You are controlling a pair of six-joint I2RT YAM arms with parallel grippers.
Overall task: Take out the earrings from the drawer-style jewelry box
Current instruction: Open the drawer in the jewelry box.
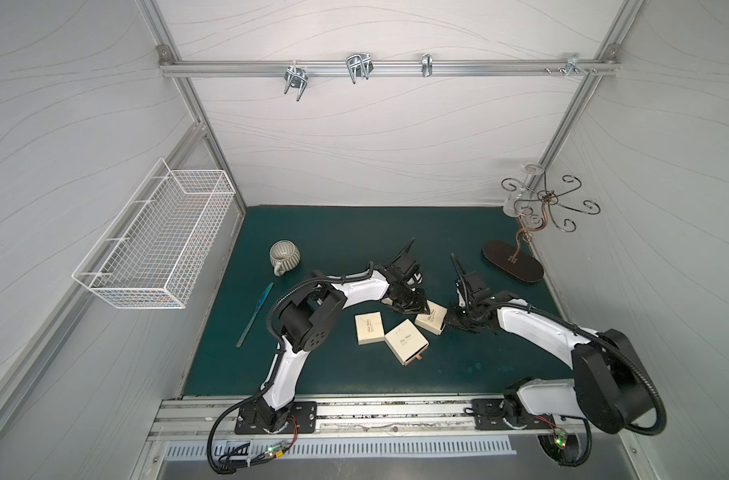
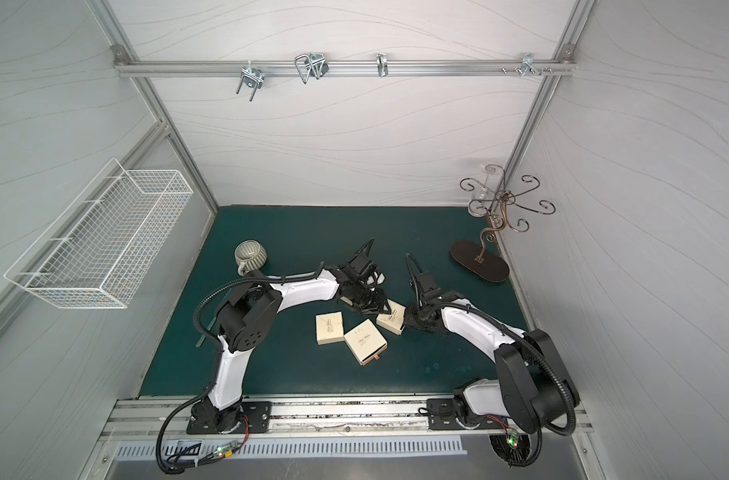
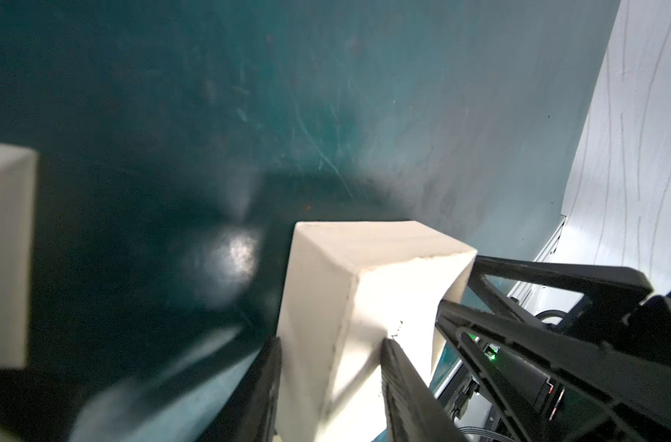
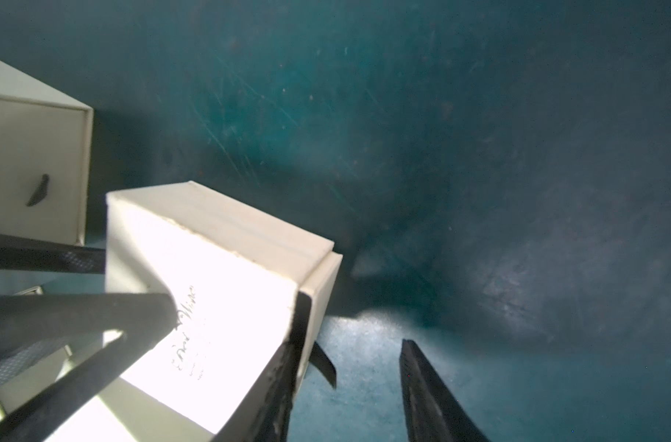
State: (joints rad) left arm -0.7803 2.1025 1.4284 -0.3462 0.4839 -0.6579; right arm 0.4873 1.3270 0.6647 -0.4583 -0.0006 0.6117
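Left wrist view: left gripper (image 3: 332, 344) pinches the jewelry box (image 3: 364, 245) corner

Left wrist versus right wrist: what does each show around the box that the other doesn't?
Left wrist only: a plain corner of the cream jewelry box and the white wall. Right wrist only: the readable print on its lid, the drawer's dark pull tab between the fingers of the open right gripper, a neighbouring box's drawer front. Both: the left gripper shut on that box, green mat; no earrings visible.

Both top views look steeply down over the green mat (image 1: 354, 232); both wrist views crowd the same cream box (image 3: 364, 248)
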